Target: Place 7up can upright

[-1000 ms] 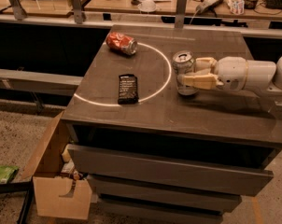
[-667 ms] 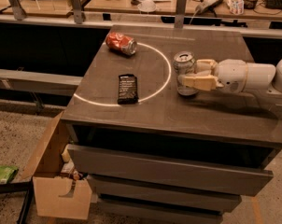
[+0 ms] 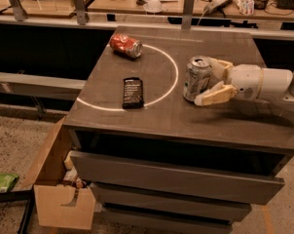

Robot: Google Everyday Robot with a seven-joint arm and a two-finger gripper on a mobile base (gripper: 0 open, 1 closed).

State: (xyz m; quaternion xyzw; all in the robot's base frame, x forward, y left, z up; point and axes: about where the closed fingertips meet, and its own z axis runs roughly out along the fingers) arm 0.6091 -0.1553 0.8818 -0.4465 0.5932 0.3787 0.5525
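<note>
The 7up can (image 3: pixel 196 79) stands upright on the counter (image 3: pixel 210 126), long axis vertical, directly between the jaws of the gripper (image 3: pixel 206 82), which are open around it.

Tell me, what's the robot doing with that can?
The robot's gripper is around the 7up can, which stands upright on the table, just right of the white arc. A red can lies on its side at the back, and a black packet lies flat nearby.
</note>
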